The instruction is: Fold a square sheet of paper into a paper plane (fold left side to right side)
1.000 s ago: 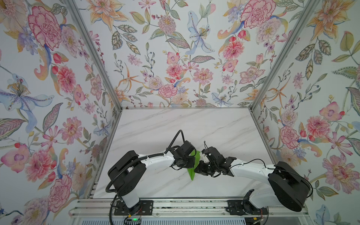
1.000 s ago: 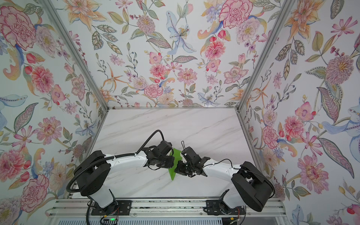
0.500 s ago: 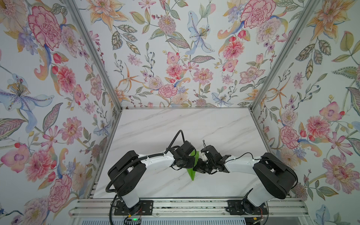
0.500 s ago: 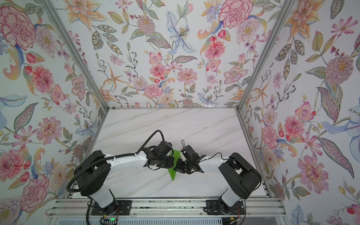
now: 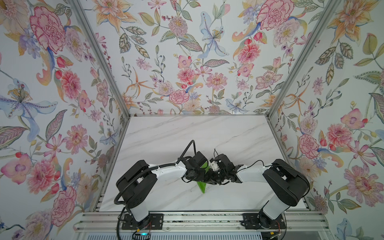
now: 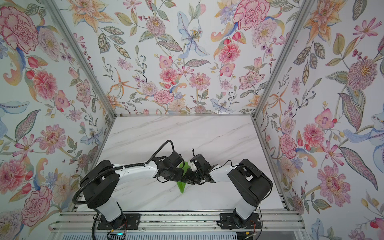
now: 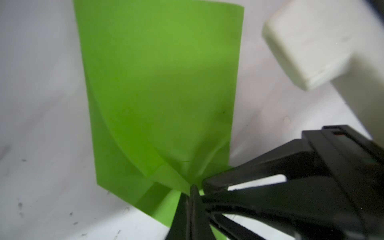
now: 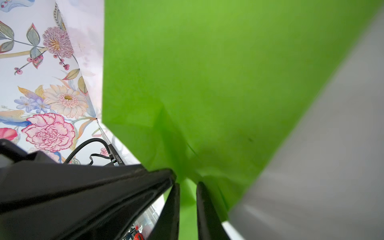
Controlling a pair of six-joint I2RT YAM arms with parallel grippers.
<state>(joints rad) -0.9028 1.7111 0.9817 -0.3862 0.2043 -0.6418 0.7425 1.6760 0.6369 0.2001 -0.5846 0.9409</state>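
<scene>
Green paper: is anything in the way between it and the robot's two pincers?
No, nothing visible is. The left pincer is shut right on the green paper. The right pincer stands a little open, with the paper showing in its gap.

Little visible of the green paper (image 5: pixel 202 187)
Buried under left gripper (image 7: pixel 190 194) and right gripper (image 8: pixel 187 188) in both top views; cropped in the right wrist view, beside a blurred grey shape (image 8: pixel 324 149).
</scene>
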